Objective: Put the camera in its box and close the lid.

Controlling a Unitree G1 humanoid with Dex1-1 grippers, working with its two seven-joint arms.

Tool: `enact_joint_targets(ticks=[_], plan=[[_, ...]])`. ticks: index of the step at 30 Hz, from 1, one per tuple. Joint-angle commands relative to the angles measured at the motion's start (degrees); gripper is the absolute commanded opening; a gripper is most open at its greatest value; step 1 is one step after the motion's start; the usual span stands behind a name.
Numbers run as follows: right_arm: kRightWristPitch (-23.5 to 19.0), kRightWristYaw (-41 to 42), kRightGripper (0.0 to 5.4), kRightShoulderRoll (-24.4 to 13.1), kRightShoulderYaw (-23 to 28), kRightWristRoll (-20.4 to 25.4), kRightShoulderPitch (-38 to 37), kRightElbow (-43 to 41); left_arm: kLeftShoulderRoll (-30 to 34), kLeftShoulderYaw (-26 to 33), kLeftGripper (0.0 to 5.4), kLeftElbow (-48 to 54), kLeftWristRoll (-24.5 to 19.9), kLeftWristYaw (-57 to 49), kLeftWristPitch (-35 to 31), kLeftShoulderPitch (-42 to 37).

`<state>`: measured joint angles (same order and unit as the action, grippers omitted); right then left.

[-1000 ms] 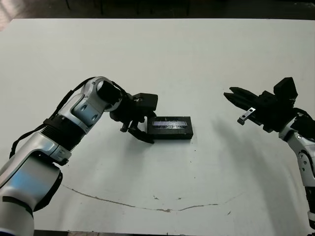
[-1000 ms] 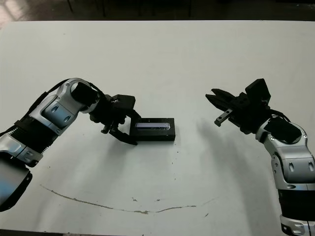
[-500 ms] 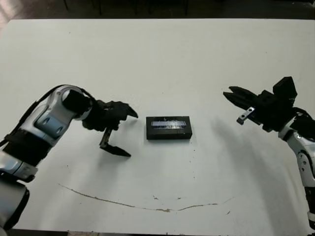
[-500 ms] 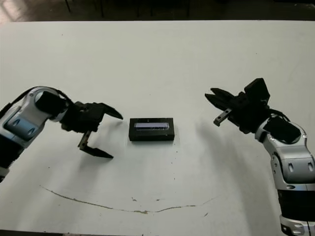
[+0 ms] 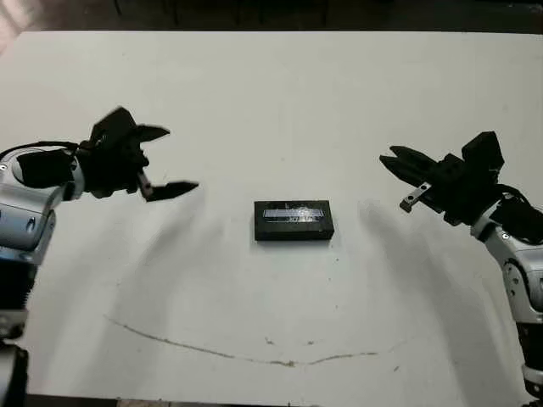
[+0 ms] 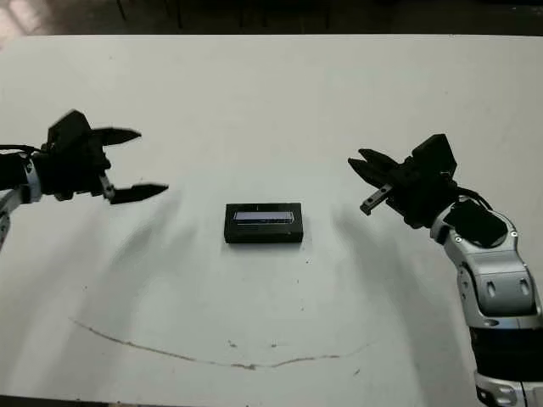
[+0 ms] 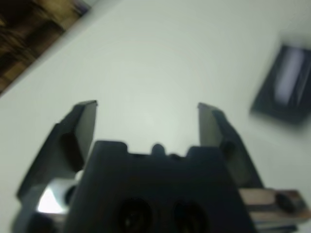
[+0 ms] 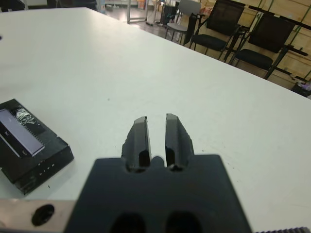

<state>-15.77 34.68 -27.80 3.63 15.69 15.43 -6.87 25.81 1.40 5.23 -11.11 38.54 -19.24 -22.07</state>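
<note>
Box (image 5: 292, 221) with its lid (image 5: 292, 213) on top lies near the middle of the white table (image 5: 280, 102), and the lid covers it fully, so the glossy strip faces up. The camera itself cannot be seen in any view. Around the box the table is bare, except for a thin dark curved mark (image 5: 246, 354) on the surface closer to the robot. Nothing stands between the box and either arm. In the right wrist view, some black chairs (image 8: 218, 24) stand beyond the far edge of the table. The left gripper (image 5: 165, 161) hangs over the table to the left of the box, well apart from it. Its two fingers are spread wide, with nothing between them, and they touch nothing. The left wrist view is blurred, but it shows the same wide gap and the box off to one side. The right gripper (image 6: 363, 167) is held to the right of the box, also well apart and above the table. Its fingers (image 8: 140, 141) are almost pressed together, with only a narrow slit between them, and they hold nothing.
</note>
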Motion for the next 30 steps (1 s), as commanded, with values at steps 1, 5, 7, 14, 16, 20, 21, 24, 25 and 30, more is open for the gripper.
enact_joint_targets(ticks=[1, 5, 7, 14, 16, 20, 21, 24, 25, 30], plan=[[0.98, -0.52, 0.0, 0.51, 0.15, -0.54, -0.78, 0.88, -5.16, -0.87, 2.89, 11.39, -1.37, -7.98, -7.49, 3.11], [0.71, -0.96, 0.0, 0.83, -0.04, -0.79, -0.37, 1.26, -9.46, -4.62, 1.94, 17.72, -3.81, -10.67, -11.61, 1.98], [0.68, -1.09, 0.0, 0.96, -0.1, -0.94, -0.21, 1.45, -10.82, -6.67, 1.48, 17.98, -3.9, -11.32, -12.26, 0.76], [0.95, -1.86, 0.0, 0.99, 0.09, -1.19, -0.72, 1.27, -14.85, -14.93, 0.03, 18.77, -1.35, -17.49, -21.13, -0.78], [1.29, -1.72, 0.0, 1.0, 0.21, -1.05, -1.03, 1.35, -14.4, -17.79, 0.03, 18.6, -0.05, -17.72, -22.6, -0.57], [1.39, -1.52, 0.0, 1.25, 0.42, -0.51, -1.4, 1.3, -13.46, -21.63, 0.03, 18.72, 2.49, -18.19, -24.46, 0.28], [1.41, -1.55, 0.0, 1.26, 0.4, -0.54, -1.5, 1.23, -13.79, -21.89, 0.03, 18.69, 2.77, -18.68, -25.3, 0.62], [1.38, -1.87, 0.0, 1.19, 0.22, -0.95, -1.83, 0.74, -15.75, -21.79, 0.03, 18.12, 2.78, -20.78, -28.9, 1.66], [1.44, -1.86, 0.0, 1.22, 0.19, -0.96, -1.91, 0.66, -16.08, -22.0, 0.03, 17.62, 2.8, -21.21, -30.15, 1.67], [1.39, -1.98, 0.0, 1.26, -0.02, -1.1, -2.13, -0.13, -16.06, -24.85, 0.03, 14.73, 3.67, -21.83, -36.23, 1.09]])
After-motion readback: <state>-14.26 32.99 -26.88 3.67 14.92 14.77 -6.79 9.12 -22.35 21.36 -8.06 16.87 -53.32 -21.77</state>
